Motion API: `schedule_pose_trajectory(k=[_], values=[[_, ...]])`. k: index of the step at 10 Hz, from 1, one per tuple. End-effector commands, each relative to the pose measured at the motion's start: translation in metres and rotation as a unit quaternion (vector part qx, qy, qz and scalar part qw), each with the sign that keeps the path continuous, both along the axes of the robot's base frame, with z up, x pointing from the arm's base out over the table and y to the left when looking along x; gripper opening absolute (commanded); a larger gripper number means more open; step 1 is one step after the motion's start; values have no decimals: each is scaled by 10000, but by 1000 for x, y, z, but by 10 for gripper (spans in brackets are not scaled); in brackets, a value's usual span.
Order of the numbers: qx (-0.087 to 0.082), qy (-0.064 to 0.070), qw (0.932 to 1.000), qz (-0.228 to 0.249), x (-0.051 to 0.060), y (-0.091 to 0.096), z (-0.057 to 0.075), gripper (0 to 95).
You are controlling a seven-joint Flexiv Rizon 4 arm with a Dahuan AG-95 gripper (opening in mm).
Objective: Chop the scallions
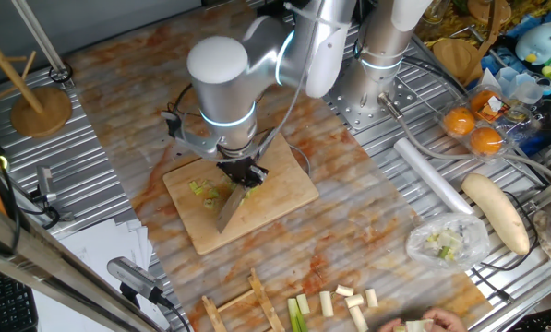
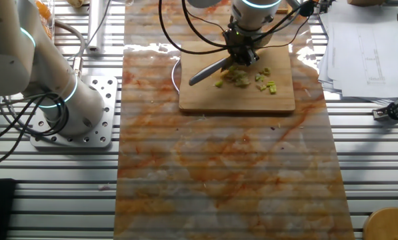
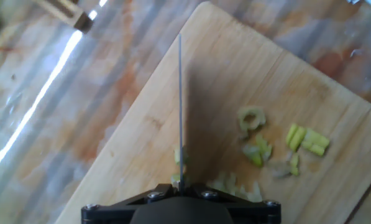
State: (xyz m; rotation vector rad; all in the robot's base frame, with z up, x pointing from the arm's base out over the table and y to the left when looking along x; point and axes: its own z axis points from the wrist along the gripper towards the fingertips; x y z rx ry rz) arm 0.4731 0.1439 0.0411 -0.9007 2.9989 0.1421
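Note:
My gripper (image 1: 243,173) (image 2: 242,53) (image 3: 180,186) is shut on a knife and hangs low over the wooden board (image 1: 284,189) (image 2: 252,100) (image 3: 235,62). The knife blade (image 1: 229,207) (image 2: 209,72) (image 3: 180,106) points away from the hand, edge down on the board. Small yellow-green chopped scallions (image 1: 201,189) (image 2: 242,79) (image 3: 297,140) lie scattered beside the blade, a few right under the gripper. Several short pale scallion stalks (image 1: 349,300) lie on the table near the front edge, off the board.
A large pale banana-shaped vegetable (image 1: 497,212), a plastic bag (image 1: 446,240), a white roll (image 1: 427,171) and oranges (image 1: 473,129) are at the right. A wooden stand (image 1: 40,111) stands at the back left. A person's hand (image 1: 441,321) shows at the bottom edge. Papers (image 2: 365,47) lie near the board.

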Motion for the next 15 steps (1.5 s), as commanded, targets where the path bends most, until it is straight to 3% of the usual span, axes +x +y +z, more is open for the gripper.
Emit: schedule_pose_trajectory(k=[1, 3, 4, 6, 8, 10, 12, 15], values=[[15, 69, 10000, 21, 5, -2, -2, 0], [40, 98, 9999, -15, 15, -2, -1, 0], [-18, 42, 10000, 20, 17, -1, -3, 0], [-119, 59, 9997, 183, 24, -4, 1, 0], [-72, 85, 9998, 174, 25, -4, 3, 0], [-139, 81, 9995, 275, 24, -4, 8, 0], [-114, 134, 9994, 289, 25, -4, 18, 0], [-153, 156, 9990, 380, 44, -9, 29, 0]])
